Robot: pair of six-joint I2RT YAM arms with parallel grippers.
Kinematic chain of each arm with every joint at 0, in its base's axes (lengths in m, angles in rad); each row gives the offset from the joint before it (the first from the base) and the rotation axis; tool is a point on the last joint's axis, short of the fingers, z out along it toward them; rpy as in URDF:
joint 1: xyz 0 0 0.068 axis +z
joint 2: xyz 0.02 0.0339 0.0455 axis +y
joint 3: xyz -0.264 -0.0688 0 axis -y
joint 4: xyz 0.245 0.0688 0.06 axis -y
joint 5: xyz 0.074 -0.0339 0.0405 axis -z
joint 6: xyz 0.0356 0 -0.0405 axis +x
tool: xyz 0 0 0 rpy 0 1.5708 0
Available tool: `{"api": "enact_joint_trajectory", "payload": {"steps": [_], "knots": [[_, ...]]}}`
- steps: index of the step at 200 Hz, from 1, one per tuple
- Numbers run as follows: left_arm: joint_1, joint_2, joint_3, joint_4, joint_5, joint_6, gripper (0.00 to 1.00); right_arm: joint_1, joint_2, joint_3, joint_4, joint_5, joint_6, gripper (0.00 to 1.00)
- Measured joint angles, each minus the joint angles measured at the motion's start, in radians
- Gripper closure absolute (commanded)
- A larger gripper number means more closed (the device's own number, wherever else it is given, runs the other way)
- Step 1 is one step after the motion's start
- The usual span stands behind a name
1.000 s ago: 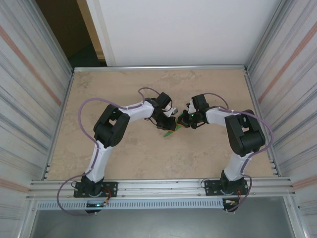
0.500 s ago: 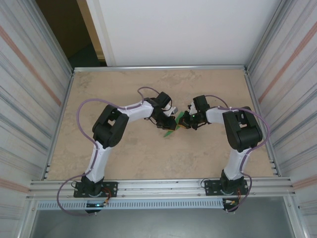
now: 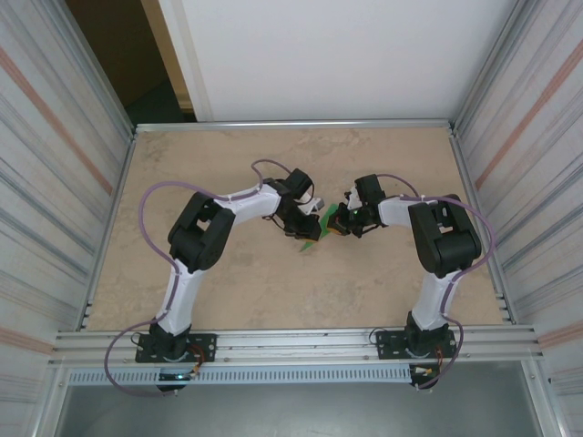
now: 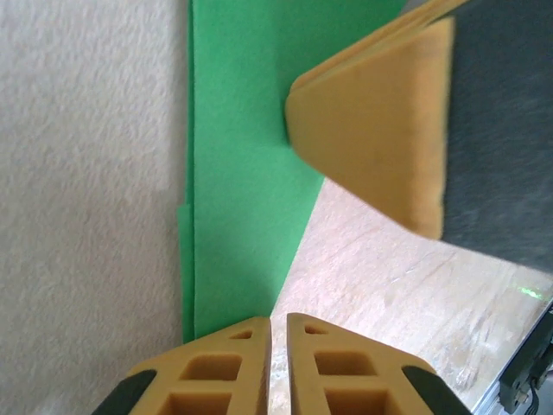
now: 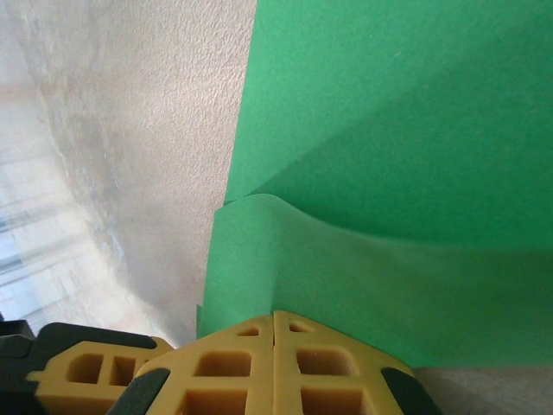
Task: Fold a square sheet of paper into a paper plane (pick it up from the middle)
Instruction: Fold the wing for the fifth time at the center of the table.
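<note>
— What is the left arm point(image 3: 205, 237) doing?
— It reaches from 7 o'clock across the beige marbled tabletop point(image 3: 228, 291). The left gripper point(image 4: 270, 324) has its tan jaws drawn to a narrow slit, their tips at the edge of the lower end of the thin, bright green paper sheet point(image 4: 242, 173).
— And the sheet itself?
— It sits about the table's centre, between the two grippers and folded in layers. A second layer peeks out along its 9 o'clock edge in the left wrist view.
— The right side?
— The right arm point(image 3: 442, 246) reaches from 5 o'clock. At the sheet's 3 o'clock, the right gripper point(image 5: 275, 318) has its jaws pressed fully together on the sheet, which bulges in a soft wave just above them. Its tan pad point(image 4: 380, 130) lies against the sheet's upper part.
</note>
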Motion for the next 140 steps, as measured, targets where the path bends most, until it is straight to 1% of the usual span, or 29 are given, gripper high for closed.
{"api": "enact_joint_trajectory", "payload": {"steps": [77,140], "knots": [[0.017,0.000,-0.022,0.012,0.002,0.021,0.86,0.000,0.017,0.019,-0.007,-0.013,-0.008,0.97],[0.040,-0.019,-0.066,0.045,0.027,0.056,0.86,0.001,0.036,0.060,-0.066,-0.011,-0.026,0.97]]}}
